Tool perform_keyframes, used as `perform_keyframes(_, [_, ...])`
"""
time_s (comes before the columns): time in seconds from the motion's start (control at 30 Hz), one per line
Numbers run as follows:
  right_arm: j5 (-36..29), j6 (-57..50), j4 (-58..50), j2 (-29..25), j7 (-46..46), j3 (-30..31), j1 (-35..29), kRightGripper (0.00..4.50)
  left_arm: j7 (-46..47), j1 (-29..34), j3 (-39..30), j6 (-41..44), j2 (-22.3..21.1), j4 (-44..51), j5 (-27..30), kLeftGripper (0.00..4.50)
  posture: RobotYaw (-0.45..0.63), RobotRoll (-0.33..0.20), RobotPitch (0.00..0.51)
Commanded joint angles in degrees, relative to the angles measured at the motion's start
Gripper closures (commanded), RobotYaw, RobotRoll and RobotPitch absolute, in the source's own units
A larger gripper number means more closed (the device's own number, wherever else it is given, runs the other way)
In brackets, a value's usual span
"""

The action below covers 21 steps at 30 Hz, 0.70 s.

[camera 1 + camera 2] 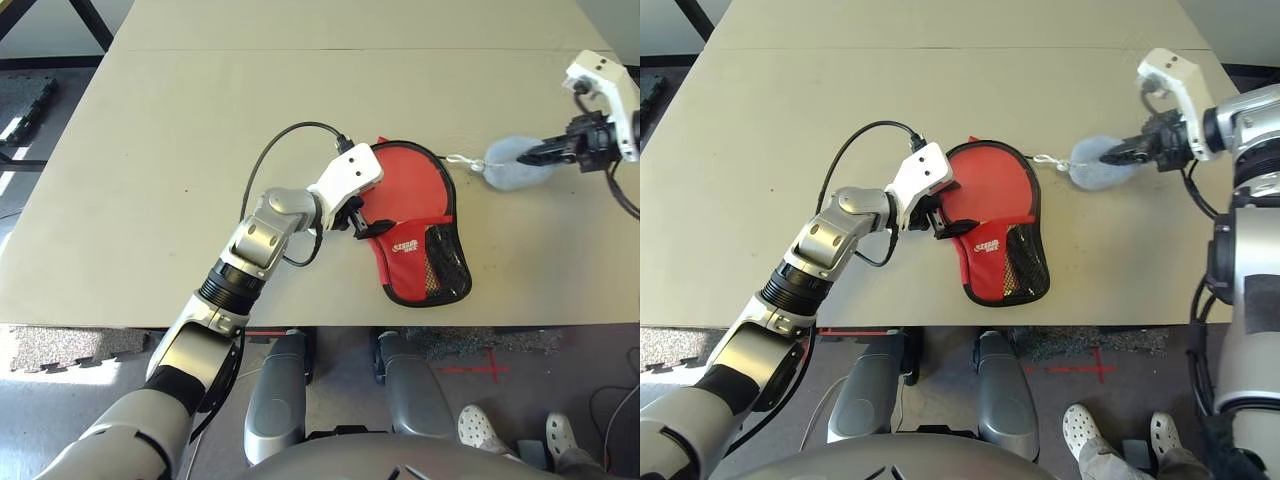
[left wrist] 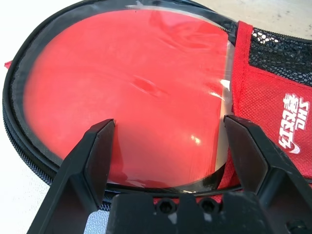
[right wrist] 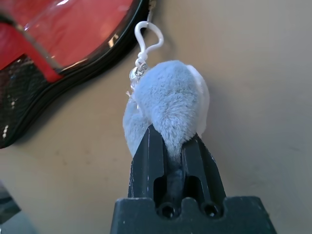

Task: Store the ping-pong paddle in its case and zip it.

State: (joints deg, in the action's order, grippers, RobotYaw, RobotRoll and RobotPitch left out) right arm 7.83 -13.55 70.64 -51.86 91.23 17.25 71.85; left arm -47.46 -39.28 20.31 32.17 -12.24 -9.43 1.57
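Ping-pong paddle, round blade with smooth, glossy red rubber face under a clear film, lying inside the case; handle hidden. Paddle-shaped soft fabric case, red with black edging, black mesh pocket and small white logo, flat on the matte beige counter near its front edge, narrow end toward the robot. Zip teeth visible as a dark ribbed band around the round rim. Left end effector, two black angular fingers spread wide, gripping nothing, poised at the case's left edge with fingertips either side of the blade's rim. Right end effector, fingers pinched nearly together on a small fluffy grey-white pouch, plush and rounded, held to the right of the case and clipped to its zip pull. White plastic clip on a short cord at the pouch's end, pointing toward the case's rim.
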Motion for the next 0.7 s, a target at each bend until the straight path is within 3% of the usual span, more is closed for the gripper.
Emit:
perform_keyframes(0.03, [-14.6, -5.5, -11.7, -6.5, 1.3, 11.3, -6.3, 4.48, -1.0, 2.6, 3.5, 2.0, 0.3, -5.6, -0.8, 0.0, -0.1, 0.0, 0.248])
perform_keyframes(0.17, [-34.3, -13.3, -33.1, -18.4, 1.3, 24.1, -14.9, 4.48, -0.9, 2.2, 3.4, 1.8, 0.6, -6.4, -0.9, 0.0, -0.11, 0.0, 0.248])
perform_keyframes(0.3, [-44.5, -16.3, -47.4, -26.9, 1.3, 29.9, -20.7, 4.48, -0.7, 2.1, 3.4, 1.8, 0.8, -6.9, -1.0, 0.0, -0.11, 0.0, 0.25])
perform_keyframes(0.57, [-51.2, -17.9, -60.2, -33.8, 1.3, 30.7, -28.8, 4.48, -0.4, 2.1, 3.3, 1.7, 0.7, -7.7, -1.1, 0.0, -0.12, 0.0, 0.251])
perform_keyframes(0.7, [-48.4, -17.9, -59.0, -31.9, 1.3, 27.7, -30.5, 4.48, -0.3, 1.8, 3.1, 1.5, 0.8, -8.1, -1.1, 0.0, -0.12, 0.0, 0.251])
